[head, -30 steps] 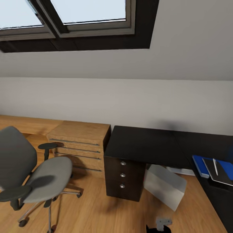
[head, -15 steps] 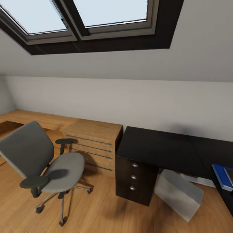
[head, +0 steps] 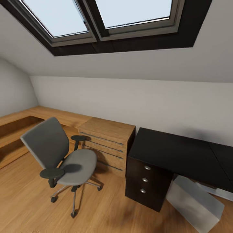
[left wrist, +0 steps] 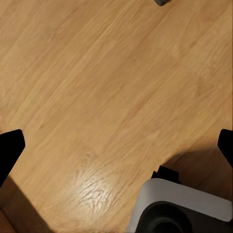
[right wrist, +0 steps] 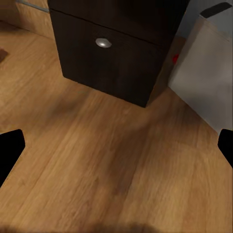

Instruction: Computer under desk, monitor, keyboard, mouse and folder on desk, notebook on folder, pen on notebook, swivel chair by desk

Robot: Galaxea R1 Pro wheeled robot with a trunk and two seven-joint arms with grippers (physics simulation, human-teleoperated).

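Note:
The grey swivel chair (head: 66, 160) stands on the plank floor, left of the light wooden chest and apart from the desk; its seat is bare. The black desk (head: 176, 153) fills the right side, with its three-drawer unit (head: 145, 181) at its left end. Under the desk top the white computer (head: 194, 204) leans tilted. My left gripper (left wrist: 116, 145) hangs open over bare floor. My right gripper (right wrist: 116, 145) is open, low, facing the drawer unit (right wrist: 116, 53) and the computer (right wrist: 208, 77). Monitor, keyboard, mouse, folder, notebook and pen are out of view.
A light wooden drawer chest (head: 108, 142) sits between chair and desk against the wall. A low wooden platform (head: 19, 124) runs along the left wall. Skylights (head: 97, 14) sit in the sloped ceiling. Part of my base (left wrist: 179, 208) shows by the left gripper.
The head camera has swung left. The blue folder with the notebook and pen slid out past the right edge, and more of the left wall came in. The chair itself stayed put.

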